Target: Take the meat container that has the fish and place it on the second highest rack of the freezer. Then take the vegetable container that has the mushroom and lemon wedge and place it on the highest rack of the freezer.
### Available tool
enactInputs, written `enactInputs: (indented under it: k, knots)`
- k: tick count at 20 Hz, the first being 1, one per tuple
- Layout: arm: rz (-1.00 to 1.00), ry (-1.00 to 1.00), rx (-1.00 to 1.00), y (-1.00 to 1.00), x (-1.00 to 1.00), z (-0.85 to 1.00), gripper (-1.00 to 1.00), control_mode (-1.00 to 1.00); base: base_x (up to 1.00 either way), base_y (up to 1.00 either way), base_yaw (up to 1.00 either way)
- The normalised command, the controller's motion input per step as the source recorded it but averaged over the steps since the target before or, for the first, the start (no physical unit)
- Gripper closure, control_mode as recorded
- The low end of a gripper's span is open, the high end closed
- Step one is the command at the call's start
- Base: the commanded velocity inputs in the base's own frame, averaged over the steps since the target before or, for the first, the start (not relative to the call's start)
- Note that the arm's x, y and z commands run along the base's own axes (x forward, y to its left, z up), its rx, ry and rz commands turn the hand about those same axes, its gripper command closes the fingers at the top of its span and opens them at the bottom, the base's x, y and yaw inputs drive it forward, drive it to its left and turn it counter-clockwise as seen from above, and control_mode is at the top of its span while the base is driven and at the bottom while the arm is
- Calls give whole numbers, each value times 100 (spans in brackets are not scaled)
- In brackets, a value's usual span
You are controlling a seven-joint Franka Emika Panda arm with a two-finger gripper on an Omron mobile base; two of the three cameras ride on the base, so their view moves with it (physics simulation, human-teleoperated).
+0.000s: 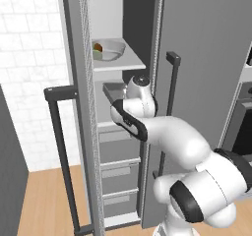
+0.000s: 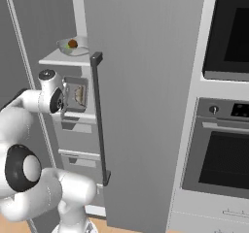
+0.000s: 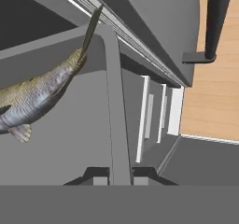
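Tray (image 3: 70, 139) with the fish (image 3: 32, 101) is at the second shelf level of the open freezer (image 2: 146, 81), just under the top shelf (image 1: 120, 62). The gripper (image 3: 120, 175) is clamped on the tray's near rim, fingers either side of the low wall. From the left base camera the tray's near end is hidden behind the arm, so I can't judge from there if it's fully seated.

The round dish (image 1: 109, 49) with the mushroom (image 1: 98, 47) and green wedge (image 1: 97, 55) is sitting on the top shelf directly above.

Risks:
- Tray is long and held by one edge. Any wrist tilt and the fish slides toward the low side; the rim is too shallow to stop it.
- Letting go if the tray overhangs: it could tip off the shelf front.
- Lifting while inserting would knock the underside of the top shelf and jostle the dish.
- Pulling out at an angle may catch the door edge (image 1: 81, 107) or the bar handle (image 1: 171, 107) close beside the wrist.

Can't tell how much of the tray rests on the shelf; the arm hides it.
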Motion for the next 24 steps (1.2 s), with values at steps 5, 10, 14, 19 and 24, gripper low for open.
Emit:
enactInputs:
  k: [5, 10, 14, 19, 24]
  knots:
    - [0, 0, 0, 29, 58, -16, 100, -100, 0, 0, 0]
    - [0, 0, 0, 24, 54, -14, 100, -100, 0, 0, 0]
    - [0, 0, 0, 20, 39, -21, 100, -100, 0, 0, 0]
    - [0, 0, 0, 15, 32, -24, 100, -100, 0, 0, 0]
    - [0, 0, 0, 1, 29, -16, 100, -100, 0, 0, 0]
